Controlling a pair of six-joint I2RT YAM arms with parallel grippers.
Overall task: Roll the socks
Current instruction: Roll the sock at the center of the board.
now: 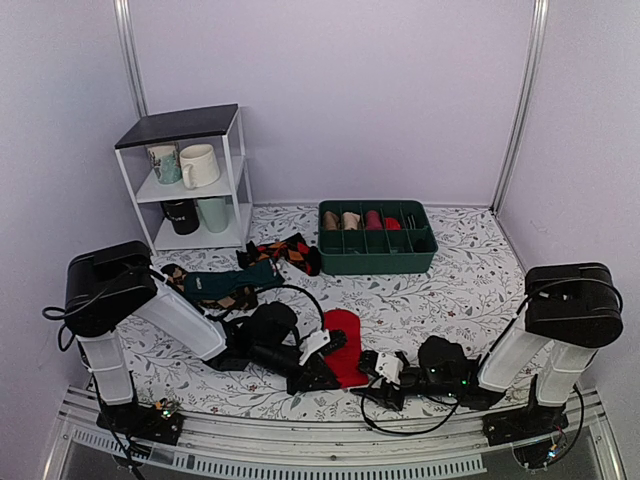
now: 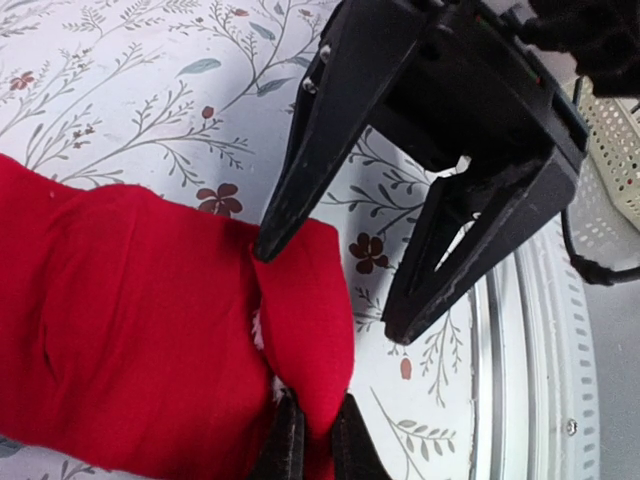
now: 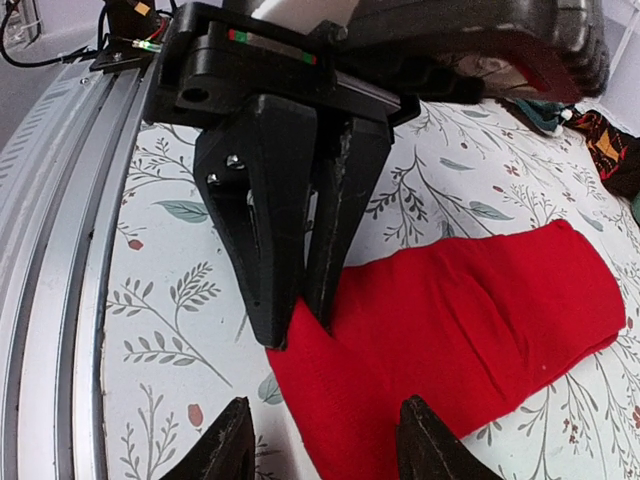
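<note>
Floral-printed tabletop (image 1: 450, 290) inside a pale lilac booth, seen from above and from both wrist cameras. Nearest the arms, close to the front edge, a pair of bright red socks (image 1: 345, 345) lies flat, its length running away from the robot. The left fingers (image 2: 285, 450) are pinched shut on the near end of the socks, with a fold of red knit squeezed between them. The right fingers (image 3: 225, 450) stand apart with that same end between them, not yet gripped, one tip touching the fabric's edge. The socks look light, soft and limp. The knit would likely bunch and sag rather than hold a shape, so a roll probably needs the near end gripped through both layers and kept tight. Farther back, left of centre, lie a dark teal sock (image 1: 225, 285) and orange-and-black argyle socks (image 1: 290, 252). Beyond them sits a green divided bin (image 1: 375, 264) holding what look like rolled socks. At the far left a white shelf (image 1: 180, 125) carries mugs (image 1: 198, 165).
</note>
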